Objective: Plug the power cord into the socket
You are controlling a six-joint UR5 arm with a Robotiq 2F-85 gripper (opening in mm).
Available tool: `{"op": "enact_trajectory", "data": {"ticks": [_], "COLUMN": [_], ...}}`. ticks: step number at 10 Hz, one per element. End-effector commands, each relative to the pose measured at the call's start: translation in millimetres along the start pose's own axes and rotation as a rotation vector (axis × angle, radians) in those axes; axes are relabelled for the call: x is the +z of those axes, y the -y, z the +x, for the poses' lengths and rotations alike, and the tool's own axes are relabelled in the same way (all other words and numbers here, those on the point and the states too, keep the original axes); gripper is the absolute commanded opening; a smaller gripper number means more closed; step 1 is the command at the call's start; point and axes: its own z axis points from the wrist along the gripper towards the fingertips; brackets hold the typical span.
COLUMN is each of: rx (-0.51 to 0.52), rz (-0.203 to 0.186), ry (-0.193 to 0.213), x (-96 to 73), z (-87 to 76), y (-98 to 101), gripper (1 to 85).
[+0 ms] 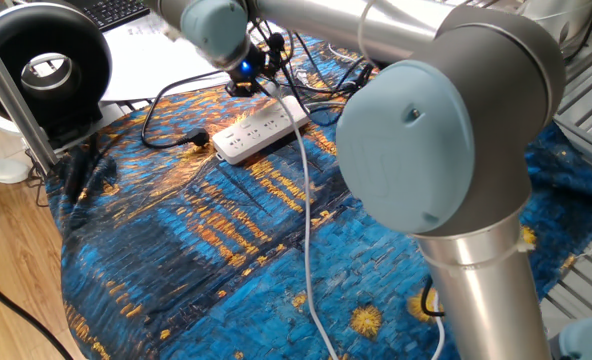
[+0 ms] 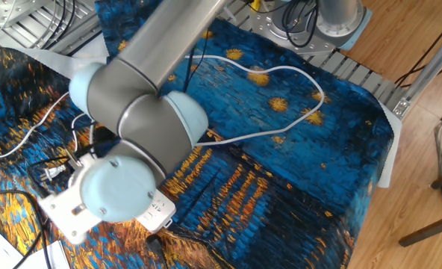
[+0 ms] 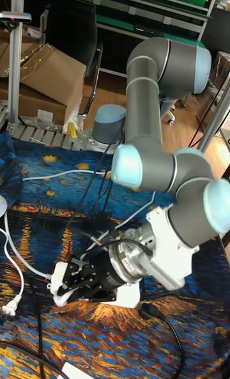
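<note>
Currently gripper [image 3: 64, 287] sits over the power strip's [image 1: 261, 130] far end; jaws look clamped on a pale plug, can't confirm.

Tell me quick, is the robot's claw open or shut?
Gripper: cannot tell; it sits right over one end of the socket, fingers hidden.

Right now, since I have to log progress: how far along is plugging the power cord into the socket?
Done: the power cord runs up to the gripper, apparently picked up. In hand: the gripper hangs over one end of the socket. Left: seating the plug; the arm hides whether it is in.
</note>
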Motion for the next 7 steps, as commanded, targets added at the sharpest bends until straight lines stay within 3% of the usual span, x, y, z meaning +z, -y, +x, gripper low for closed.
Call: {"op": "enact_trajectory", "data": {"ticks": [1, 3, 4, 6, 7], "rx": [-0.059, -0.068, -0.064, -0.035, -0.001], "rz": [-0.132, -0.224, -0.284, -0.35, -0.403], "ry": [0.022, 0.054, 0.051, 0.02, -0.005], "x": [-45.7, -66.4, -73.7, -82.2, -87.3], "z": [-4.7, 1.2, 6.6, 20.0, 27.9], "y": [-3.4, -15.0, -23.6, -33.1, -41.9], "gripper": [1.3, 1.3, 1.3, 1.3, 1.3]}}
